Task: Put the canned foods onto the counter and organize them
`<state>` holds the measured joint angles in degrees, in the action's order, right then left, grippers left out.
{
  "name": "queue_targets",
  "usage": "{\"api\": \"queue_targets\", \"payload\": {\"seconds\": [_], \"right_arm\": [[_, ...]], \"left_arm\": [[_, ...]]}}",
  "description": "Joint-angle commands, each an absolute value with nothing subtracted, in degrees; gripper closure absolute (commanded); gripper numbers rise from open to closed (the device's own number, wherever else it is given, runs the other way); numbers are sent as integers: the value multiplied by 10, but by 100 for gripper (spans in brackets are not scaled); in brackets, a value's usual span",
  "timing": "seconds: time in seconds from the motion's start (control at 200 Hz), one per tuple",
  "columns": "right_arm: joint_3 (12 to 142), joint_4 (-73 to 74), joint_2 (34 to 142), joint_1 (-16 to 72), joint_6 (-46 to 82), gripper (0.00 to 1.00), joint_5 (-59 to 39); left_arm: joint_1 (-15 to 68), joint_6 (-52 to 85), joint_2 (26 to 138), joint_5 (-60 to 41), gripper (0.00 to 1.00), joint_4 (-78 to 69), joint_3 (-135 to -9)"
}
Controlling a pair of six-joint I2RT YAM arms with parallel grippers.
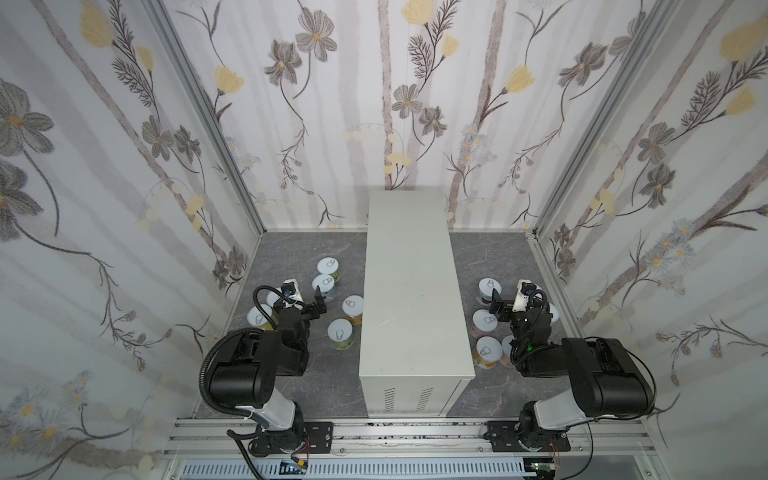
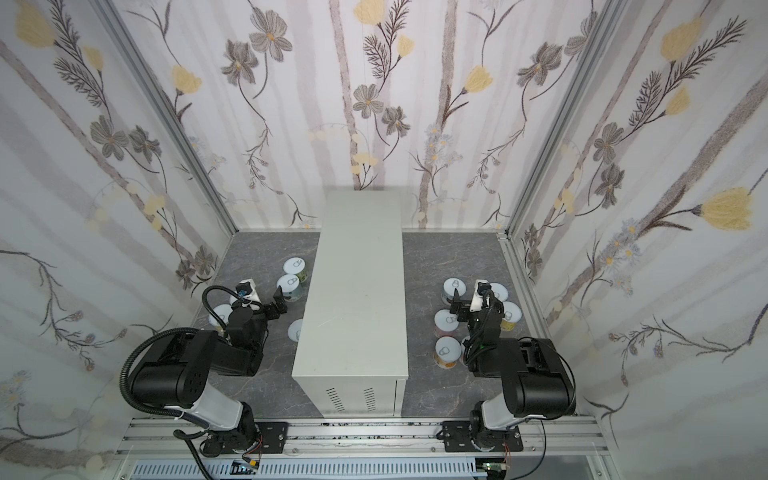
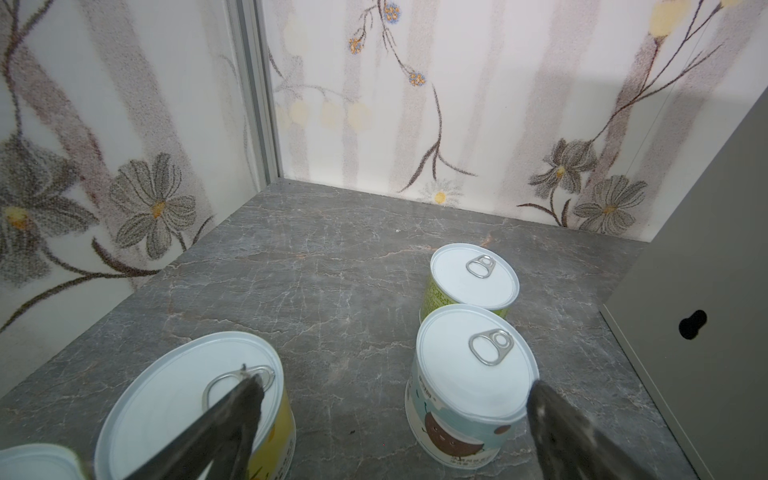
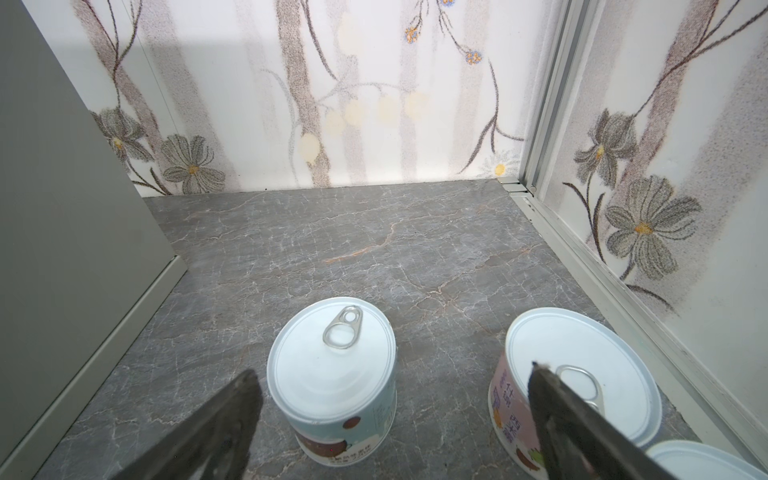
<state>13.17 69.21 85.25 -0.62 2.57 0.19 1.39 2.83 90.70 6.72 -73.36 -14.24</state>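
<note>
Left gripper (image 3: 395, 386) hangs with jaws spread wide just above the cans (image 3: 473, 365) on the dark floor (image 3: 332, 270), right gripper (image 4: 392, 374) same deal on its side, gripping nothing. All visible cans stand upright on the floor either side of the counter (image 1: 411, 291)

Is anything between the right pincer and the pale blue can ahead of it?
Nothing visible. The open right pincer faces the pale blue can directly; the pink can stands beside it, apart.
</note>
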Motion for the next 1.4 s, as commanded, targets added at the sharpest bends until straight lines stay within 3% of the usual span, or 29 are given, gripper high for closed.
{"api": "queue_targets", "payload": {"seconds": [0.0, 0.11, 0.205, 0.335, 0.42, 0.72, 1.109, 1.399], "right_arm": [[172, 601, 797, -11, 28, 0, -13], [297, 364, 732, -22, 68, 0, 24], [372, 278, 729, -27, 72, 0, 25], [569, 30, 825, -51, 106, 0, -11], [639, -55, 888, -51, 110, 0, -53], [713, -132, 1014, -24, 108, 0, -66], [701, -145, 1063, 7, 85, 0, -59], [660, -153, 1041, 29, 79, 0, 36]], "left_arm": [[14, 41, 869, 86, 0, -648, -188], [14, 56, 838, 129, 0, -472, -283], [19, 65, 826, 130, 0, -344, -374], [31, 61, 827, 144, 0, -173, -503], [33, 54, 835, 122, 0, -72, -576], [69, 5, 873, 61, 0, 155, -761], [105, -35, 873, 81, 0, 156, -728], [116, -33, 866, 77, 0, 159, -730]]}}
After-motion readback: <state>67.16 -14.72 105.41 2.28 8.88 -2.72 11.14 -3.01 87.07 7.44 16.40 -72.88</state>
